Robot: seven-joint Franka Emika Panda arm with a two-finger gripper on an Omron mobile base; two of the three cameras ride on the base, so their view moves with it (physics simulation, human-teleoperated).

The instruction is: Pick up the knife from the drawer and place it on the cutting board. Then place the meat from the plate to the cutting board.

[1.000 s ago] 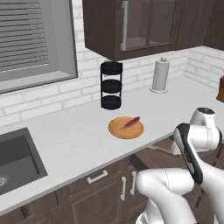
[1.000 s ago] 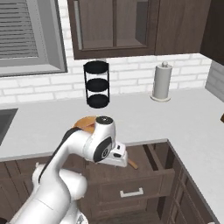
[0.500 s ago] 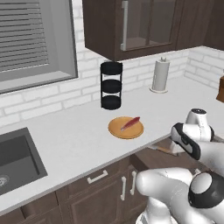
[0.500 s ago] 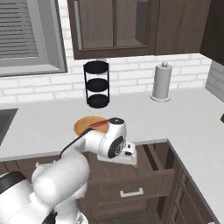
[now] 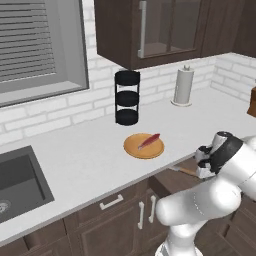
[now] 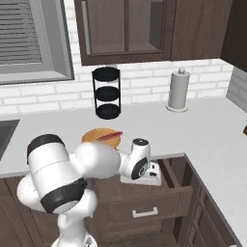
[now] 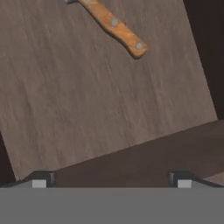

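The knife (image 7: 116,27) lies on the floor of the open drawer (image 7: 100,96). In the hand view only its orange-brown riveted handle shows, at the top; the blade runs out of frame. My gripper (image 7: 111,181) hangs above the drawer, open and holding nothing, its two tips far apart and short of the handle. From the left base view the knife (image 5: 182,171) peeks out beside my hand. The red-pink meat (image 5: 149,141) rests on the round orange-tan plate (image 5: 144,149) on the counter. The cutting board is out of view.
A black three-tier rack (image 5: 127,97) and a paper-towel roll (image 5: 183,85) stand at the back of the grey counter (image 5: 85,160). A sink (image 5: 15,182) is at the left. The drawer front (image 6: 144,202) juts out under the counter edge, and wall cabinets hang above.
The arm has swung round and the hand has come down over the open drawer, closer to the knife. Plate and meat have not moved.
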